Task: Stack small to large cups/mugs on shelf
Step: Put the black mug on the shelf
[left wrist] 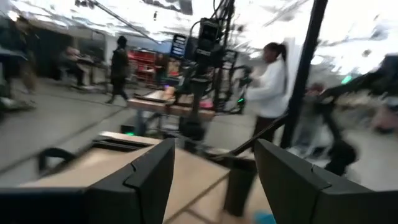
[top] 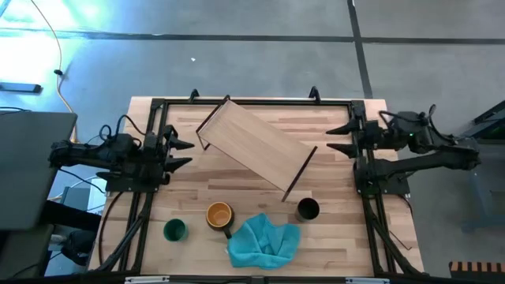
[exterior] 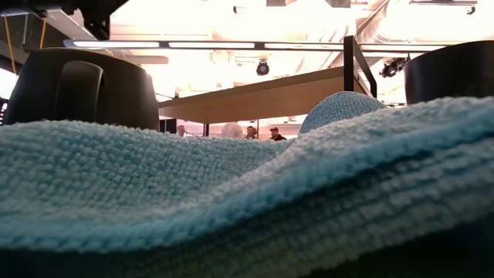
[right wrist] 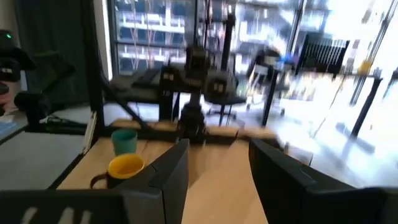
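The light wooden shelf (top: 256, 150) stands slantwise on its black end legs in the middle of the table. It also shows in the low view (exterior: 262, 96). Along the near edge stand the green cup (top: 174, 229), the yellow-orange mug (top: 219, 214) with its dark handle toward the near side, and the black cup (top: 308, 209). The right wrist view shows the green cup (right wrist: 124, 140) and the mug (right wrist: 126, 167). My left gripper (top: 189, 153) is open at the table's left side, empty. My right gripper (top: 328, 138) is open at the right side, empty.
A crumpled teal-blue cloth (top: 264, 241) lies at the near edge between the mug and the black cup and fills the low view's foreground (exterior: 247, 193). Black rails (top: 252, 101) frame the striped tabletop. People stand in the room beyond (left wrist: 267, 81).
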`<state>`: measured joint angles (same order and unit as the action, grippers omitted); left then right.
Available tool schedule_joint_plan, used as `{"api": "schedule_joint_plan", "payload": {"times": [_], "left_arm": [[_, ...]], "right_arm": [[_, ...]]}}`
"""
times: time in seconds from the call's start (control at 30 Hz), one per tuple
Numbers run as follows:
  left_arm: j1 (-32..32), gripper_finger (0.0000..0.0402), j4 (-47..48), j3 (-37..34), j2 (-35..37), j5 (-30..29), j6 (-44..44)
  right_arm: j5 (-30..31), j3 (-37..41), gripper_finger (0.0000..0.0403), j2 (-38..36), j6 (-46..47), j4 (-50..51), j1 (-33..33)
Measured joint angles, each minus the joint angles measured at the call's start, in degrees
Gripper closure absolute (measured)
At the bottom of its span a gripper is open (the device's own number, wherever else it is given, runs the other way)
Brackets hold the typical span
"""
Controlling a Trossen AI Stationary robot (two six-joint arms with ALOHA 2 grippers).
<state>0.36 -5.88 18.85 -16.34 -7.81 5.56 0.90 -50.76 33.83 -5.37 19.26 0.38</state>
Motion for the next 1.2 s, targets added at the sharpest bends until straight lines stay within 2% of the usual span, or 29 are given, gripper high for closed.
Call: {"api": "schedule_joint_plan", "payload": {"times": [0.17,0.43,0.57,0.73,0.9,1.1,1.2], "left_arm": [[0.0,0.019,-3.8,0.0,0.0,0.2,-1.7],[0.0,0.019,-10.8,0.0,0.0,0.2,1.0],[0.0,0.019,-5.0,0.0,0.0,3.6,4.0],[0.0,0.019,5.5,0.0,-0.5,10.7,12.4],[-0.5,0.019,7.9,0.0,-4.4,17.5,19.2],[-6.1,0.019,16.7,7.3,-13.6,17.1,16.1],[-9.4,0.019,25.0,13.1,-19.0,13.9,12.8]], "right_arm": [[0.0,0.0,0.0245,2.4,3.9,2.8,0.0],[2.2,0.0,0.0245,5.0,3.8,-1.6,0.0],[3.2,0.0,0.0245,4.7,2.4,-3.3,0.0],[3.2,0.0,0.0245,4.9,3.5,-0.7,0.0],[3.2,0.0,0.0245,5.8,5.7,0.4,0.0],[3.2,0.0,0.0245,7.1,7.0,-0.3,0.0],[2.9,0.0,0.0245,7.6,8.3,-0.3,0.0]]}}
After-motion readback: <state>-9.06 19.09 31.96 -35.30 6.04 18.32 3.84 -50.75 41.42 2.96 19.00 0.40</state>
